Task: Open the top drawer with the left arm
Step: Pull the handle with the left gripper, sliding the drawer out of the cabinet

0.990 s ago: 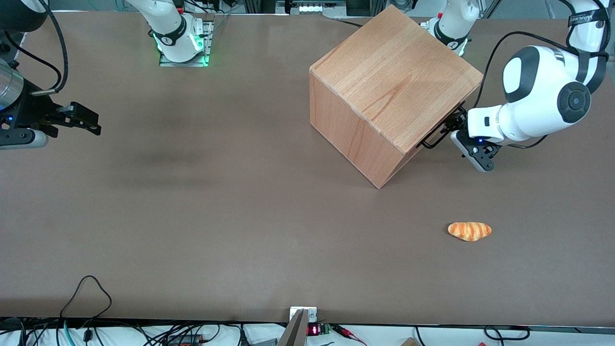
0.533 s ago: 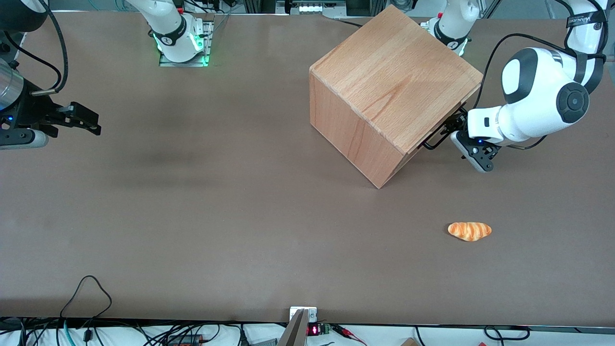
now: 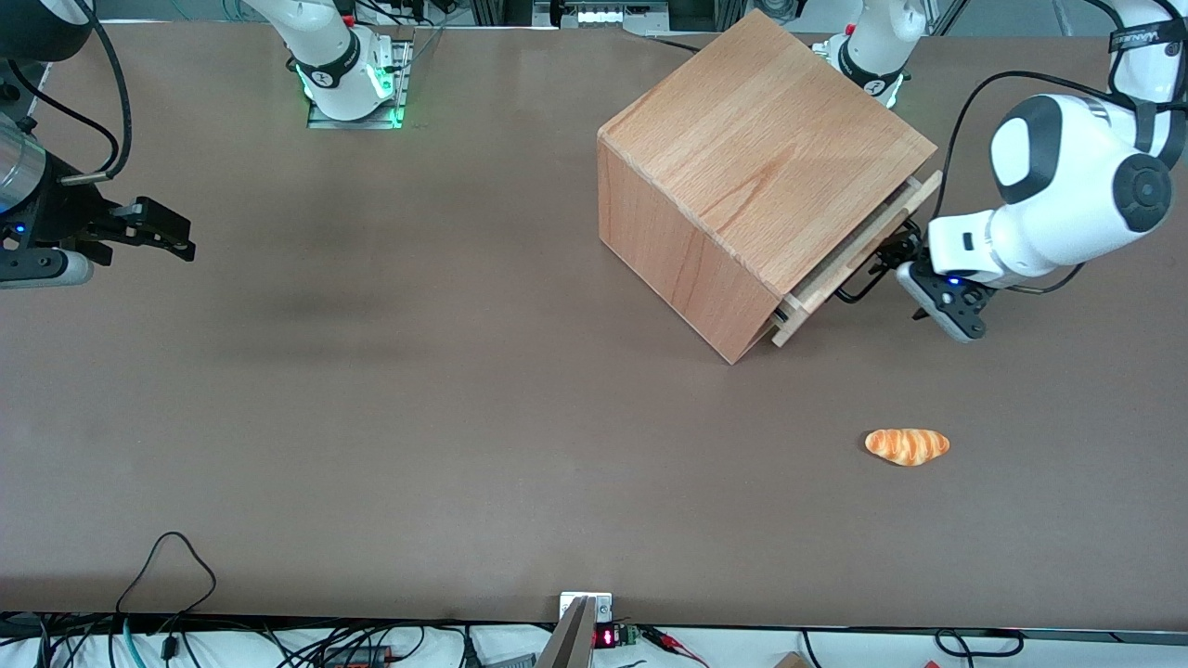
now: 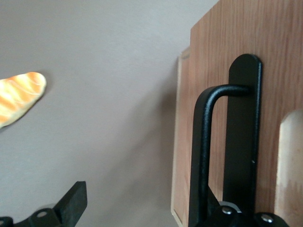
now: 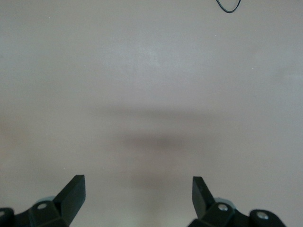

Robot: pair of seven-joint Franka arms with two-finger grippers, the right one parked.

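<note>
Beside the cabinet [image 3: 742, 176], toward the working arm's end of the bench [image 3: 418, 417], the top drawer [image 3: 858, 262] stands pulled a short way out of the beech cube, its pale plank front apart from the cabinet face with a narrow dark gap between them. Its black U-shaped handle [image 4: 208, 156] juts from that front. The left arm [image 3: 1058, 199] reaches in toward the cabinet from the bench's edge, and its hand [image 3: 898, 262] is at the handle; the wrist view shows the fingers spread wide, one finger [image 4: 71, 205] well clear over bare bench, the bar lying next to the other, so the hand hooks the handle without clamping it. A bread roll [image 3: 907, 445] lies on the bench nearer the front camera than the cabinet, well apart from it.
</note>
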